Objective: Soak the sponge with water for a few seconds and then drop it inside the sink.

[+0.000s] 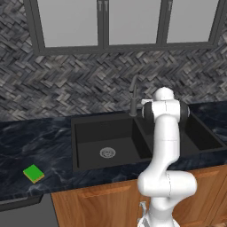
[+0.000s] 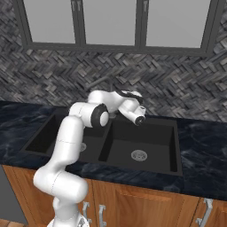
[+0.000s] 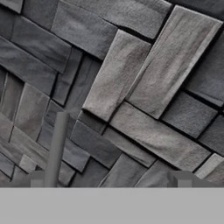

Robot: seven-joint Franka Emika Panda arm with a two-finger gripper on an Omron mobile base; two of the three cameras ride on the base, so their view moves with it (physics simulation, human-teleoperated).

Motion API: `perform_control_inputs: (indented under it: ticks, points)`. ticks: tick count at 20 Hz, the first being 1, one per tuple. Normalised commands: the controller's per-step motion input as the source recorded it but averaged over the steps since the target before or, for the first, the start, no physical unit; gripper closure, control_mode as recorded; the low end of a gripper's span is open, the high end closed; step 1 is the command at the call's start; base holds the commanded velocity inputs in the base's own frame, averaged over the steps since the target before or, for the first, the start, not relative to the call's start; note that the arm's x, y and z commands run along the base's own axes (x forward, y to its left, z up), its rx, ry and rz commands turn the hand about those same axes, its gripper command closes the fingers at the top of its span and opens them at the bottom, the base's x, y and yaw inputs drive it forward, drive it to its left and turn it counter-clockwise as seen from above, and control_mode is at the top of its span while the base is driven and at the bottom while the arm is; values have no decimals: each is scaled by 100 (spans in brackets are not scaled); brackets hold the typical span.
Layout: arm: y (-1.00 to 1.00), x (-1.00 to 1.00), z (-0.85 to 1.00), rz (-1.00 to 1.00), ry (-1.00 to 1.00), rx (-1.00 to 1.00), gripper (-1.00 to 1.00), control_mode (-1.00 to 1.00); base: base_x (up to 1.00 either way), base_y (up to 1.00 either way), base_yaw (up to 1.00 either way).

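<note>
While my arm reaches over the sink (image 1: 88,133) from the front, my hand (image 2: 138,119) hangs over the back rim near the faucet (image 1: 134,95), facing the herringbone tile wall (image 3: 131,87). That wall, seen close, and a grey bar that I take for the faucet are all the hand view gives. My reading is that I am placed here for the tap and not for the sponge (image 1: 33,173). No stream of water can be made out at the spout. Whether my fingers are spread or closed I cannot tell; only their tips show at the bottom of the hand view, with nothing between them.

That sponge lies flat on the dark marbled desk (image 1: 26,142), well apart from me, left of the larger basin and near the front edge. Its green face is up, with the yellow layer showing along the near side. Its long axis runs diagonally, from the back left toward the front right, so I judge a grasp would need my wrist turned across that line.
</note>
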Motion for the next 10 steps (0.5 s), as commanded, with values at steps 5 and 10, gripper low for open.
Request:
perform_control_inputs:
  ticks: [5,10]
  points:
    - [-59,6,-28,0,2,5,-100,-100,0,0,0]
    - [-60,4,-32,0,2,5,-100,-100,0,0,0]
